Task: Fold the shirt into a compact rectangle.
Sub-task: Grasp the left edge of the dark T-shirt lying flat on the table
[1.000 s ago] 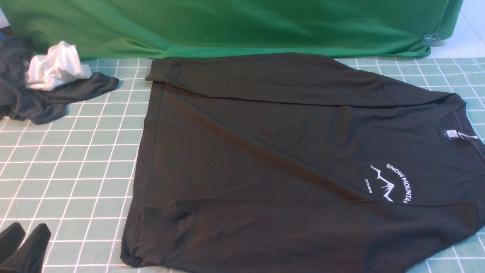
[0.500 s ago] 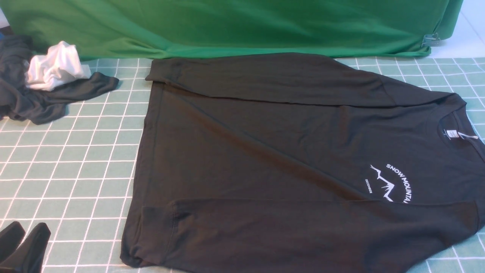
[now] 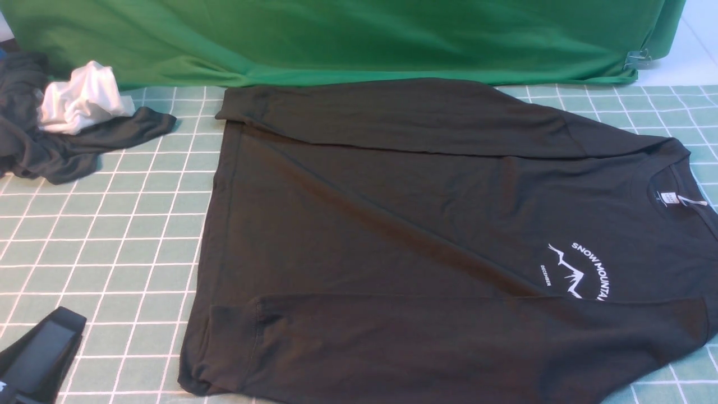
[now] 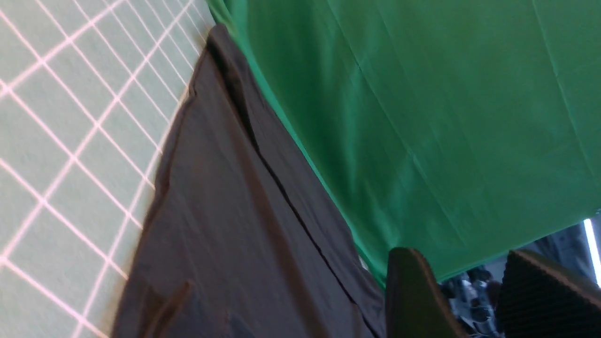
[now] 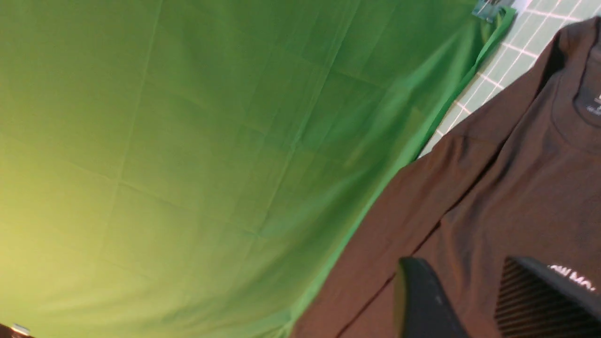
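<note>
Your left gripper: jaws parted, empty, over the checked mat off the hem | your right gripper: spread too, holding nothing, black cloth behind its fingers | the shirt: flat on the mat, both sleeves folded across its body, collar to the right | green backdrop behind.

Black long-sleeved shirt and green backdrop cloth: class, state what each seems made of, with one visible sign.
Black long-sleeved shirt: probably a matte cotton-type knit; it lies limp with soft creases and no shine. Green backdrop cloth: seemingly thin fabric with a slight sheen; it drapes in long folds and shows faint straight crease lines.
</note>
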Robot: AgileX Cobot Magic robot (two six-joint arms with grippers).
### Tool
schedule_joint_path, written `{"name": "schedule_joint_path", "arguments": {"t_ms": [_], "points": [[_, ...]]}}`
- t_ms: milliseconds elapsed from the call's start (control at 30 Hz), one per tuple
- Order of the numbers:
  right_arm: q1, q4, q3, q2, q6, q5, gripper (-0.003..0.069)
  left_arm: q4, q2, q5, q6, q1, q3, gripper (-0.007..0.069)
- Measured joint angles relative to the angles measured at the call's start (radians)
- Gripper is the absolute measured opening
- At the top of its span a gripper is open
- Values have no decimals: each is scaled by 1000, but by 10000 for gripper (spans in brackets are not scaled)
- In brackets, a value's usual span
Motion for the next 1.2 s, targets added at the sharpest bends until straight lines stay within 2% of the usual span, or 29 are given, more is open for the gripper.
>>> {"name": "schedule_joint_path", "arguments": {"t_ms": [100, 200, 233, 267, 333, 400, 433, 467, 533, 567, 600, 667, 767, 900, 1000, 1200], "points": [[0, 3, 0, 0, 9, -39, 242, 0, 0, -27, -17, 0, 0, 238], [0, -1, 1, 0, -23, -252, 218, -47, 0, -69, -45, 0, -16, 238], [0, -1, 1, 0, -23, -268, 215, -46, 0, -67, -45, 0, -26, 238], [0, -9, -8, -1, -61, -347, 177, -39, 1, -54, -45, 0, -71, 238], [0, -42, -88, 18, -150, -353, 100, 19, 46, -20, -45, 0, -214, 226], [0, -83, -180, 46, -232, -287, 56, 58, 87, 22, -44, 0, -285, 209], [1, -146, -293, 91, -342, -156, 34, 102, 185, 129, -15, 0, -418, 171], [1, -159, -328, 98, -358, -137, 31, 110, 197, 143, -9, 0, -433, 166], [3, -211, -556, 210, -602, 165, 24, 130, 379, 374, 109, 0, -610, 100], [3, -214, -573, 210, -602, 165, 24, 130, 409, 393, 130, 0, -633, 95], [4, -226, -700, 282, -721, 344, 24, 131, 516, 539, 206, 0, -700, 55], [6, -231, -812, 371, -812, 546, 24, 132, 653, 669, 302, 0, -754, 24], [7, -232, -915, 486, -859, 761, 22, 150, 884, 781, 419, 0, -773, 5], [9, -232, -931, 566, -874, 859, 22, 168, 1073, 793, 460, 0, -773, 3], [9, -232, -930, 631, -882, 882, 29, 181, 1250, 702, 476, 0, -773, 8], [9, -232, -930, 679, -885, 881, 38, 180, 1446, 626, 480, 0, -777, 85]]}}
